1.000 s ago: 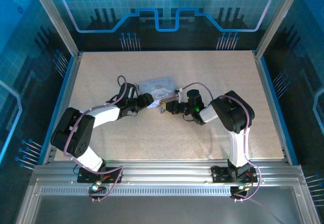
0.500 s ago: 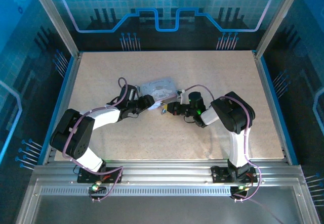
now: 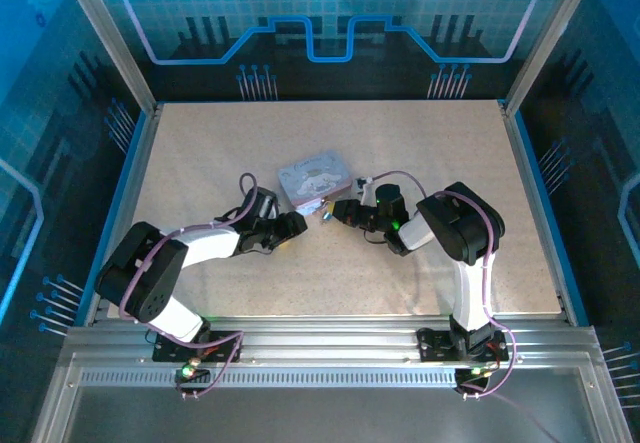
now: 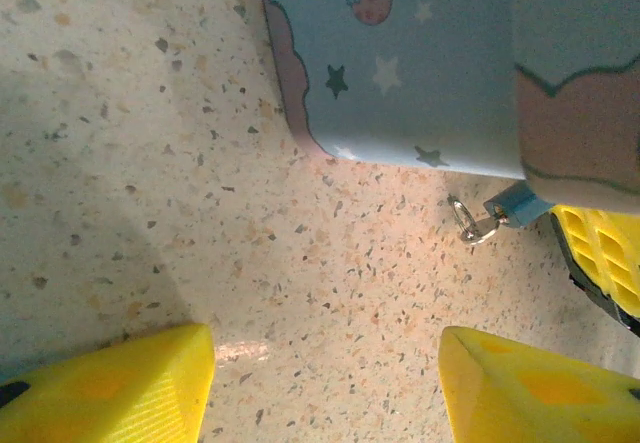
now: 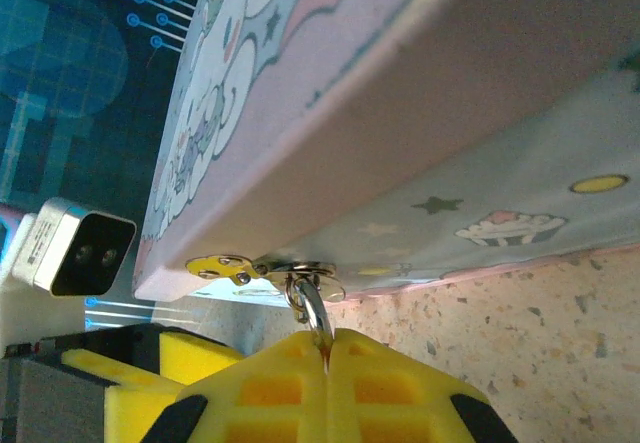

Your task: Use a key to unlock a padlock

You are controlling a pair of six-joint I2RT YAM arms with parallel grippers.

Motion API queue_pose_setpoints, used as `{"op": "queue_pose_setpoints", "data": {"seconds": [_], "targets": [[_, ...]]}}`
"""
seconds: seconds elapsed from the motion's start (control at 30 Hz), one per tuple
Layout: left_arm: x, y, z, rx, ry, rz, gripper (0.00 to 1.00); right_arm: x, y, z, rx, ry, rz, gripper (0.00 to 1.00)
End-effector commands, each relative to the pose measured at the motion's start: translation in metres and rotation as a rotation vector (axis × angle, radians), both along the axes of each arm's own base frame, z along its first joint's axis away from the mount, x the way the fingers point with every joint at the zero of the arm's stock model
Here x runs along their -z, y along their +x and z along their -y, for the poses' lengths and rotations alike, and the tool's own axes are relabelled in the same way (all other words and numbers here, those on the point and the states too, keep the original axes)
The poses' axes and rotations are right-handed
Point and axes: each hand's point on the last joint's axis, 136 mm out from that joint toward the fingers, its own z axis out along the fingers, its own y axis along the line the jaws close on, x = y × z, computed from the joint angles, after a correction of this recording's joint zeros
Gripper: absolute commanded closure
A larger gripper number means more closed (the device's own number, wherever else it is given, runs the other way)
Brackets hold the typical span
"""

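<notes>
Pinching a metal loop at the latch [image 5: 228,263] of the tin box [image 5: 430,103], judged the shackle of the padlock [image 5: 316,308], the right gripper [image 5: 326,341] was seen clamped tight. The left gripper [image 4: 325,378] was held spread and empty just beside. No key was seen in either gripper. Bringing key to lock was judged not yet begun; gripping the key would be called for next.
</notes>
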Motion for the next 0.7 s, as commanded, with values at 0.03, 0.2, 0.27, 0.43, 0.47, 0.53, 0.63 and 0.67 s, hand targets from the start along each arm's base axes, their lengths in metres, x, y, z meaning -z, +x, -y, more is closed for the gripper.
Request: {"op": "queue_pose_setpoints", "data": {"seconds": [0.03, 0.2, 0.27, 0.43, 0.47, 0.53, 0.63, 0.67], "targets": [[-0.006, -0.006, -0.002, -0.015, -0.001, 0.001, 0.38, -0.011, 0.009, 0.01, 0.065, 0.03, 0.005, 0.97], [-0.026, -0.001, -0.006, -0.02, 0.023, 0.05, 0.35, -0.011, 0.009, 0.014, 0.095, 0.026, -0.009, 0.97], [-0.038, 0.005, -0.009, -0.022, 0.045, 0.083, 0.34, -0.01, 0.009, 0.015, 0.107, 0.033, -0.019, 0.97], [-0.071, 0.022, -0.013, -0.018, 0.103, 0.179, 0.32, -0.008, 0.008, 0.02, 0.149, 0.064, -0.067, 0.97], [-0.076, 0.025, -0.013, -0.013, 0.112, 0.195, 0.32, -0.007, 0.008, 0.021, 0.157, 0.069, -0.074, 0.97], [-0.086, 0.034, -0.011, 0.001, 0.128, 0.228, 0.32, -0.006, 0.007, 0.022, 0.171, 0.075, -0.089, 0.97], [-0.098, 0.049, -0.003, 0.027, 0.137, 0.27, 0.32, -0.005, 0.007, 0.022, 0.177, 0.082, -0.097, 0.97], [-0.103, 0.054, 0.001, 0.035, 0.133, 0.283, 0.32, -0.006, 0.007, 0.022, 0.178, 0.083, -0.097, 0.97]]}}
